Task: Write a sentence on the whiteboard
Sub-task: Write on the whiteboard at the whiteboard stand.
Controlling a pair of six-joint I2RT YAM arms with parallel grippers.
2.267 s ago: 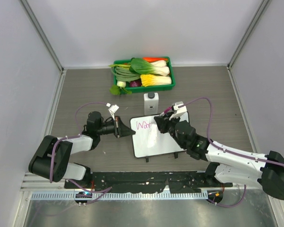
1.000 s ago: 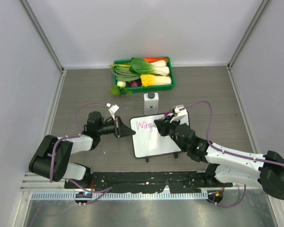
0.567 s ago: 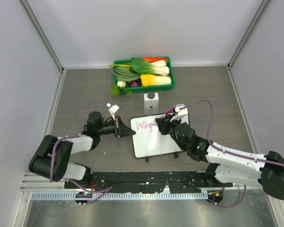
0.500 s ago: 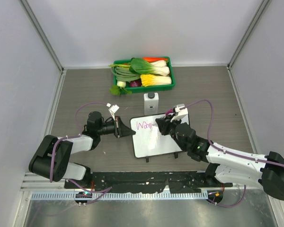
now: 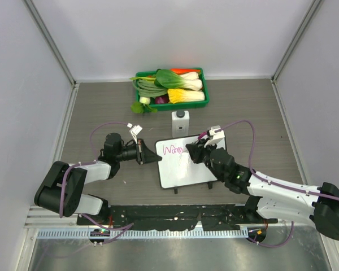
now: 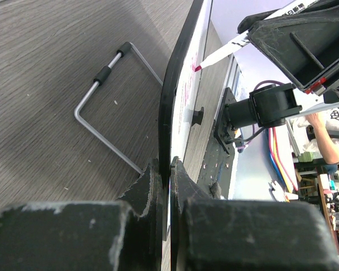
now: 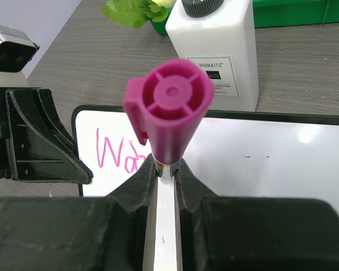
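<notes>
The whiteboard (image 5: 186,169) stands tilted on the table, its two black feet on the near long edge. Pink writing (image 5: 172,149) reading "Wa…" starts the sentence at its top left; it also shows in the right wrist view (image 7: 116,152). My left gripper (image 5: 153,157) is shut on the whiteboard's left rim (image 6: 172,107). My right gripper (image 5: 193,151) is shut on a magenta-capped marker (image 7: 169,113), held upright over the board. The marker's tip (image 6: 199,67) meets the board just right of the writing.
A white bottle with a dark cap (image 5: 180,121) stands just behind the board. A green tray (image 5: 206,90) of vegetables sits at the back. A loose leafy piece (image 5: 140,106) lies in front of the tray. A bent metal wire stand (image 6: 107,107) props up the board from behind.
My right gripper with the marker has shifted slightly down the board and the pink writing has grown a little. The left gripper has not moved.
</notes>
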